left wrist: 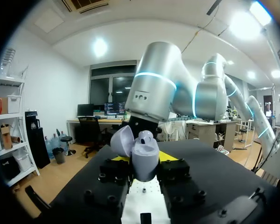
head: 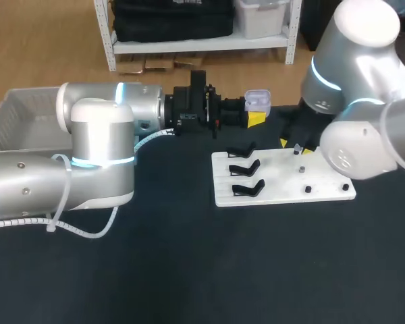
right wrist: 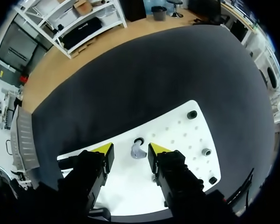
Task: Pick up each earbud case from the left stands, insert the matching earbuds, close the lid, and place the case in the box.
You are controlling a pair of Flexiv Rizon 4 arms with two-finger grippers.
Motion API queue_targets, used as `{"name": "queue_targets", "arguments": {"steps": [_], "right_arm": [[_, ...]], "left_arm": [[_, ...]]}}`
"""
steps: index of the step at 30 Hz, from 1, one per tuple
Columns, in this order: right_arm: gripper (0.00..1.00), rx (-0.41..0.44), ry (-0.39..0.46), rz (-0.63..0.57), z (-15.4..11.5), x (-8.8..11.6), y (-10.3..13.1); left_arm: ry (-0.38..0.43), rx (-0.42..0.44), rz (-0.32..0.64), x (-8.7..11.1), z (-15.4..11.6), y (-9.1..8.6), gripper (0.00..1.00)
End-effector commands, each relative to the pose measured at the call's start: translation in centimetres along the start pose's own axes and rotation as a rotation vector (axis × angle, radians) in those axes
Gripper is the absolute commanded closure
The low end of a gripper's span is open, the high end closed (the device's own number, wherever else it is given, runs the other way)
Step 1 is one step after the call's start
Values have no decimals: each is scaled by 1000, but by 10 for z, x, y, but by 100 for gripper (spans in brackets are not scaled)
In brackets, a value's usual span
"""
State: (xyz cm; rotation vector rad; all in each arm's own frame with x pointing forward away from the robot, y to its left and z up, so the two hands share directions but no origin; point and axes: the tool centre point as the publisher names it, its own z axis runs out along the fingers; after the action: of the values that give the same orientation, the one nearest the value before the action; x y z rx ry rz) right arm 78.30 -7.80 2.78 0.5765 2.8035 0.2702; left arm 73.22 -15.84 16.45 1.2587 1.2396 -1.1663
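Note:
My left gripper (head: 255, 116) is shut on a pale lavender earbud case (head: 257, 100), held in the air behind the white board (head: 283, 196). In the left wrist view the case (left wrist: 145, 156) sits upright between the black fingers (left wrist: 176, 170) with its lid (left wrist: 122, 140) swung open. My right gripper (head: 295, 146) hangs low over the board's back right part. Seen from the right wrist, it (right wrist: 130, 149) stands open and straddles a small grey earbud (right wrist: 138, 152) on the board (right wrist: 177, 135); a gap shows on each side of the earbud.
Three empty black stands (head: 246, 169) line the board's left side, and small pegs (head: 308, 189) dot its right. A pale mesh box (head: 20, 115) stands at the table's far left, partly behind my left arm.

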Motion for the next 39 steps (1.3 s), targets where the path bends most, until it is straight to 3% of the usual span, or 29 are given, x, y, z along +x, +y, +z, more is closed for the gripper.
{"name": "queue_targets", "arguments": {"steps": [1, 6, 39], "right_arm": [[54, 0, -1, 14, 1, -1, -1], [58, -2, -4, 24, -1, -2, -3], [64, 27, 19, 38, 4, 6, -10]], "left_arm": [[-6, -3, 4, 1, 0, 0, 100], [-6, -3, 4, 1, 0, 0, 100], [-6, -3, 4, 1, 0, 0, 100]]}}
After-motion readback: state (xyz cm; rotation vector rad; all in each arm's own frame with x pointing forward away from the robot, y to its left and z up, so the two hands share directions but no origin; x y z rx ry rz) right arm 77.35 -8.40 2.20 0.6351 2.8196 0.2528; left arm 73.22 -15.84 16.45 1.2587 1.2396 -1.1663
